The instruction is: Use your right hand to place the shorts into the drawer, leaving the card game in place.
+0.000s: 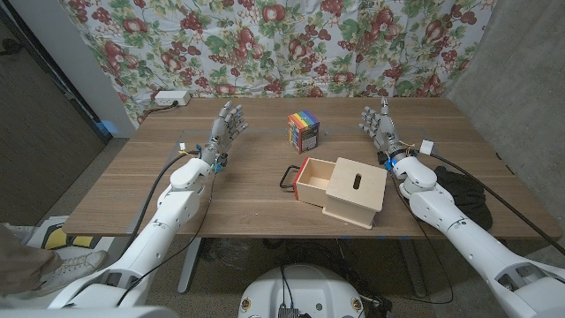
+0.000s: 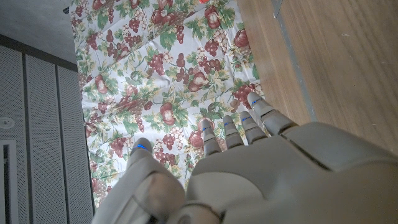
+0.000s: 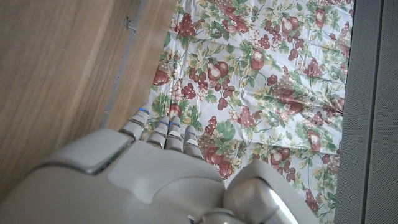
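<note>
The right hand (image 1: pixel 380 130) stood over the far right part of the table (image 1: pixel 132 190), fingers spread and reaching toward the back edge, holding nothing and touching nothing. In the right wrist view the same hand (image 3: pixel 155 168) showed its palm side, with its fingertips (image 3: pixel 142 113) apart and ending against the fruit-patterned cloth (image 3: pixel 261 68) that hung behind the table.

The left hand (image 1: pixel 226 128) mirrored it on the far left side, also spread and empty. In the left wrist view that hand (image 2: pixel 249 168) had its fingers (image 2: pixel 258 106) fanned out against the same cloth.

The shorts (image 1: pixel 463 196), a dark bundle, lay at the right edge of the table, partly hidden beneath the right forearm and just beside the table's rim. The drawer (image 1: pixel 316 181) stood pulled out of a pale wooden box (image 1: pixel 353 190) near the middle of the table, its open side facing left, with a black wire handle (image 1: pixel 288 175) on its front. The card game (image 1: pixel 304 130), a small box with rainbow stripes, stood upright behind the drawer, well apart from it and between the two hands.

Bare wood lay between the right hand and the card game, and more wide bare wood lay to the left of the drawer. A small white piece (image 1: pixel 427 146) sat near the right hand at the far right. A white box (image 1: pixel 169 98) rested at the back left corner.
</note>
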`<state>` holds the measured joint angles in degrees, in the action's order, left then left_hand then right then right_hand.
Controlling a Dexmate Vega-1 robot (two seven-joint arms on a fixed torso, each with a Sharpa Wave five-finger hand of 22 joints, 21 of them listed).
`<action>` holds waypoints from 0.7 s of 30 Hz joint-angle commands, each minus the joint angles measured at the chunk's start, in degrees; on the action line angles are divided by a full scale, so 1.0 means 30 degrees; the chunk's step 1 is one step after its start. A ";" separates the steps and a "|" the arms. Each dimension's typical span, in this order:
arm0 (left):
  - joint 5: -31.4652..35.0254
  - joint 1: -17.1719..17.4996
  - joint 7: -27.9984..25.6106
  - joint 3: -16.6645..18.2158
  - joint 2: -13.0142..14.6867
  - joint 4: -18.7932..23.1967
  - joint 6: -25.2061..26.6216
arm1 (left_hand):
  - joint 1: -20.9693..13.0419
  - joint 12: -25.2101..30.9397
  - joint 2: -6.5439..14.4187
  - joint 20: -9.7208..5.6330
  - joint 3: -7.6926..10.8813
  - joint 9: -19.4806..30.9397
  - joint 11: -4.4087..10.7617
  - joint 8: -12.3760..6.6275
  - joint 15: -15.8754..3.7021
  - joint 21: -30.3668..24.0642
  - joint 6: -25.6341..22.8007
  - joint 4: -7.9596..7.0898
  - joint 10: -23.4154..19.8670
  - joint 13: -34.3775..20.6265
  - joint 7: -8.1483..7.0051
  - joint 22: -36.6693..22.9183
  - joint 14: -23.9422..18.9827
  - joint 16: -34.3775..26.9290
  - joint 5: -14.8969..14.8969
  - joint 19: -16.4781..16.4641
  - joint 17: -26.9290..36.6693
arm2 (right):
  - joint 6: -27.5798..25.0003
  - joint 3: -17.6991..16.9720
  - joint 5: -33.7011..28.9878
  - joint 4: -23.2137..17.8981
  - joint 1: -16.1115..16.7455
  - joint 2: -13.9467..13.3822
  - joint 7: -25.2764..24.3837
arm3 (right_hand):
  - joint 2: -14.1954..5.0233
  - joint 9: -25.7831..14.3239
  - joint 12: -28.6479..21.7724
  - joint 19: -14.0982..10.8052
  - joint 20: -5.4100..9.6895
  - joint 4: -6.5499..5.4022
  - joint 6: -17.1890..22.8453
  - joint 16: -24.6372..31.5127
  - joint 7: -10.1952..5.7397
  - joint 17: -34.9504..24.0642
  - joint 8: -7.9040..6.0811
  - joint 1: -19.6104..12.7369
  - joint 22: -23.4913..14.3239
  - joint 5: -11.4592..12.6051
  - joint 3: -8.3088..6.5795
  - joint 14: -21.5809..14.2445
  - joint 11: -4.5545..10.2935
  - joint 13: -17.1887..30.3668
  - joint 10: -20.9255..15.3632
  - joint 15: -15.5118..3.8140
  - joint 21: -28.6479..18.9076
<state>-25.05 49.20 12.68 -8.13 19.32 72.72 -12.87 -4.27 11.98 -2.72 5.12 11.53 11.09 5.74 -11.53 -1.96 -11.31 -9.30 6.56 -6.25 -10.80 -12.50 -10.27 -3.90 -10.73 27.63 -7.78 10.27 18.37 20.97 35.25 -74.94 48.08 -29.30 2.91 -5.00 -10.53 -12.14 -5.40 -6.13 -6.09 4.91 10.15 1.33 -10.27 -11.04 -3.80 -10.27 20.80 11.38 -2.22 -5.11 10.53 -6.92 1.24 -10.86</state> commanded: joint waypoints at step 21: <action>0.0472 -0.0587 0.0836 -0.0496 -0.0141 -0.1156 -0.0639 | -0.0209 -0.0124 0.0002 -0.0202 0.0085 0.0034 0.0001 0.0035 -0.0531 -0.0001 -0.0047 0.0084 0.0424 -0.0073 -0.0029 -0.0054 0.0402 0.0078 -0.0081 0.0044 0.0076 | -0.0410 0.0278 -0.1970 -0.1167 0.0327 -0.1632 -0.0464 | -0.0129 -0.0077 -0.0020 0.0589 0.0202 0.0171 0.0215 -0.0062 0.0004 -0.0055 -0.0146 -0.0299 -0.0033 0.0195 -0.0065 0.0611 -0.0059 0.0091 0.0016 -0.0194 0.0137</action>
<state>-24.30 48.27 14.52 -8.77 18.72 69.74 -15.67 -4.27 11.85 -2.72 4.82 11.53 11.09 5.60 -11.53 -2.15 -11.31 -9.30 6.56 -5.51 -10.80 -12.50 -10.26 -2.88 -10.73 27.63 -7.47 10.26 17.74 21.51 31.18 -77.34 48.75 -32.48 1.70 -5.30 -10.53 -12.14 -4.07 -5.61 -5.93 4.91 10.15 1.33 -10.26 -11.28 -4.10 -10.27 20.80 11.22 -0.88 -5.11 10.53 -6.92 0.71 -10.59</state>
